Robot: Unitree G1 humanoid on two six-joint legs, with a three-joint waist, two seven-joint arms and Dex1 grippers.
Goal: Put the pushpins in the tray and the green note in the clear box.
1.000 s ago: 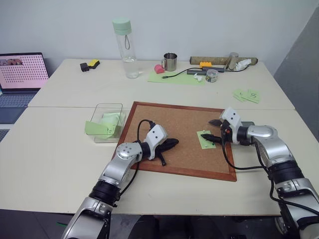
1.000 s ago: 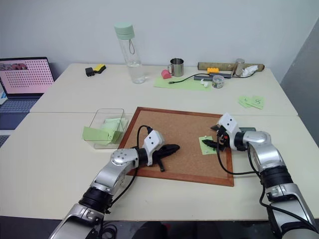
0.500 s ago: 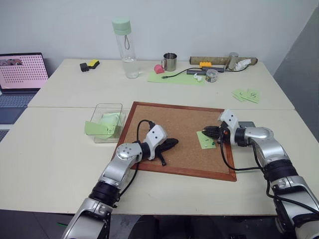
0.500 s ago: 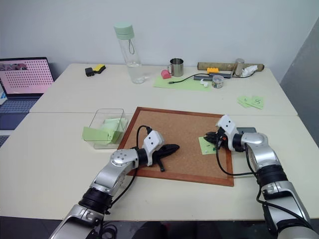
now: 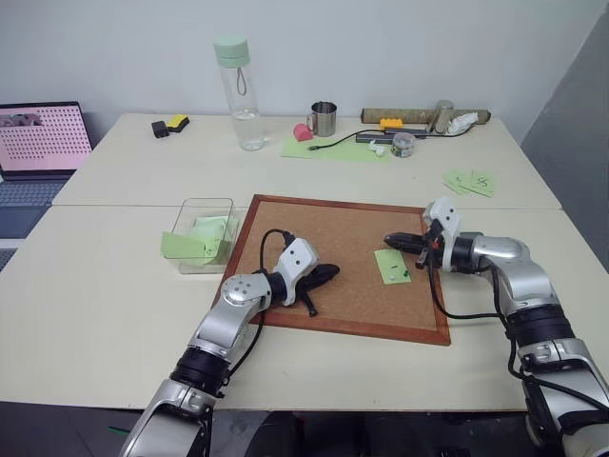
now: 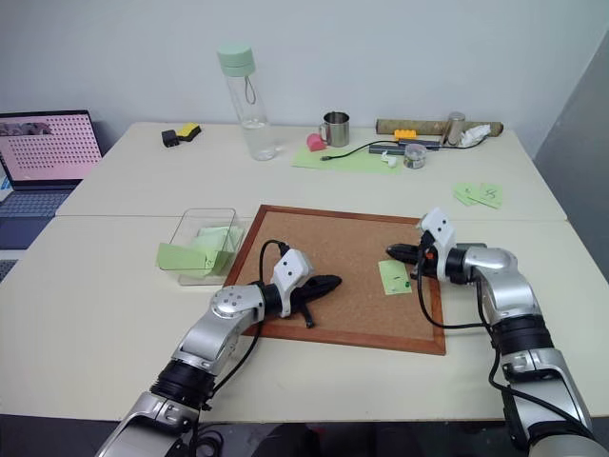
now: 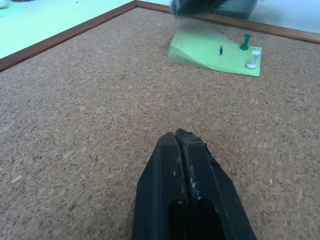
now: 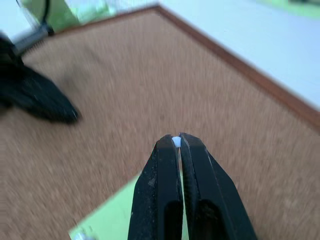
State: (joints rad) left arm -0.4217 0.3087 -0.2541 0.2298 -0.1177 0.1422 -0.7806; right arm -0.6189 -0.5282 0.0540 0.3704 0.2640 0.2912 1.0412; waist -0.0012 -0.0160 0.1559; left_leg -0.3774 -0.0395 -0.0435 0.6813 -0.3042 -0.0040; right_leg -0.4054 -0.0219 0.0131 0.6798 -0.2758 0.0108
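Right wrist view: I see right tool (image 8: pixel 176 142) pinched shut on white pushpin (image 8: pixel 175 142), above green note (image 5: pixel 392 266). Left tool (image 7: pixel 180 136) shut, empty. Tray unlocated; right arm nearer.

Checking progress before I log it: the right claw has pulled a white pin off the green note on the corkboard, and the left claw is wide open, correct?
Not quite. The left claw is shut, as the left wrist view shows. The rest holds: the right claw pinches a white pin above the green note on the corkboard.
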